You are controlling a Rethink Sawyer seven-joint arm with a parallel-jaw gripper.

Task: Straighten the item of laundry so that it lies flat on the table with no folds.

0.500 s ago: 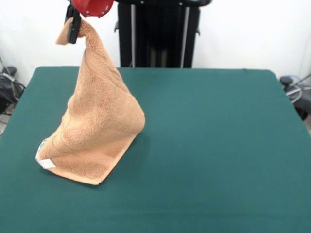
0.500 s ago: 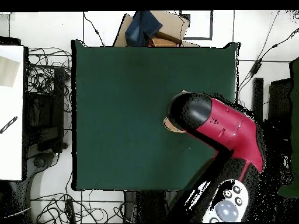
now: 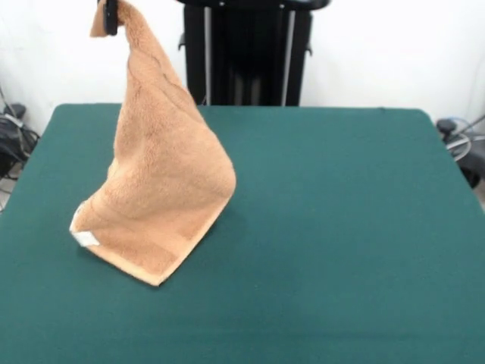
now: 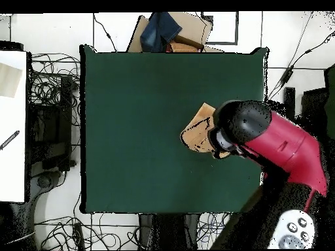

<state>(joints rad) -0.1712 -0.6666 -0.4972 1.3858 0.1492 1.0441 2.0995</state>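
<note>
Overhead: tangled black cables [image 4: 55, 91] off the 9 o'clock side of the large dark green felt table [image 4: 131, 104]; brown cardboard with blue cloth [image 4: 167, 33] at 12 o'clock. The red-and-black arm [image 4: 275, 140] covers much of the small orange-tan terry towel [image 3: 163, 178]. Front: black gripper [image 3: 111, 17] at the top edge, fingers pinched on one towel corner; towel hangs from it toward 5 o'clock in a cone, lower edge and white loop tag [image 3: 86, 238] resting on the table's left half.

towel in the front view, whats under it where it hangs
Only the table: the towel hangs from the gripper, its lower edge resting on the green cloth. Its draped bulk hides whatever lies beneath.
</note>
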